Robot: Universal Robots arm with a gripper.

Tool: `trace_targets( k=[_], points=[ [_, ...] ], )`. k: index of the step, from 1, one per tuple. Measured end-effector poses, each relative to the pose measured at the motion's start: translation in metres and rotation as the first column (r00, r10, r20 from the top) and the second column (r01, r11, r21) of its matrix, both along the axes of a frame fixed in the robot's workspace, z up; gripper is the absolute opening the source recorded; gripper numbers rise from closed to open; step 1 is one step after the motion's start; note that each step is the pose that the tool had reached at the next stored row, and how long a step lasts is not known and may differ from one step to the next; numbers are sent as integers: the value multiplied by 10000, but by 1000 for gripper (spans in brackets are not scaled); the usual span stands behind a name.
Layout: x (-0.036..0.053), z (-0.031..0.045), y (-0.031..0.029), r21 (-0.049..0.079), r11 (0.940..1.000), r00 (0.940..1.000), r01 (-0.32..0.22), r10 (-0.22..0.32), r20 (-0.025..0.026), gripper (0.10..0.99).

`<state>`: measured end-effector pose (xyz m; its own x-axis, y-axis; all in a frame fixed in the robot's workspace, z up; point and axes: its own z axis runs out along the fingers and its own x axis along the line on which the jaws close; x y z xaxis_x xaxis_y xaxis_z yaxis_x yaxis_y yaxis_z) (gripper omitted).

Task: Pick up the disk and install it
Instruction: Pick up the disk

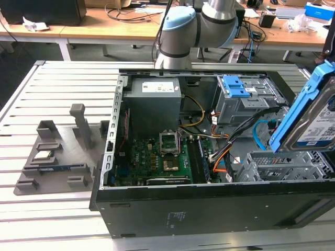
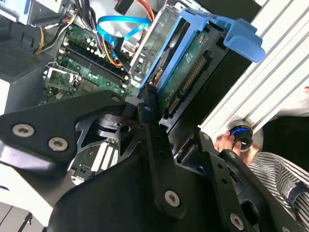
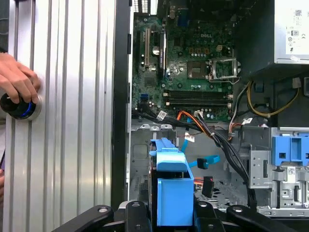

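The claw (image 3: 172,215) is clamped on the disk (image 3: 173,193), which hangs tilted in the air above the open case (image 1: 209,209), over the grey cage (image 1: 285,167) at the exterior view's right. In the first wrist view a hand (image 3: 17,79) rests on a knob (image 3: 19,107) on the desk (image 3: 72,121) beside the case.

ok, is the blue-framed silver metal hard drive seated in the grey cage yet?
No, the hard drive hangs tilted in the claw, above the grey cage.

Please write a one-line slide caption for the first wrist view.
The gripper holds the disk over the open computer case, motherboard beyond; a hand rests on a blue-lit knob.
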<state>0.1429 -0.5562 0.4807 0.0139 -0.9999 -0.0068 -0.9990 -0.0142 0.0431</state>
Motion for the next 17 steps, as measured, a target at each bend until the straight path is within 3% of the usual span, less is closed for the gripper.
trace_targets(
  k=[6,17],
  points=[
    [-186,-8,-1,1,10000,10000,1,-1,0,365],
    [-202,-8,0,-1,10000,10000,0,0,0,365]
  ],
)
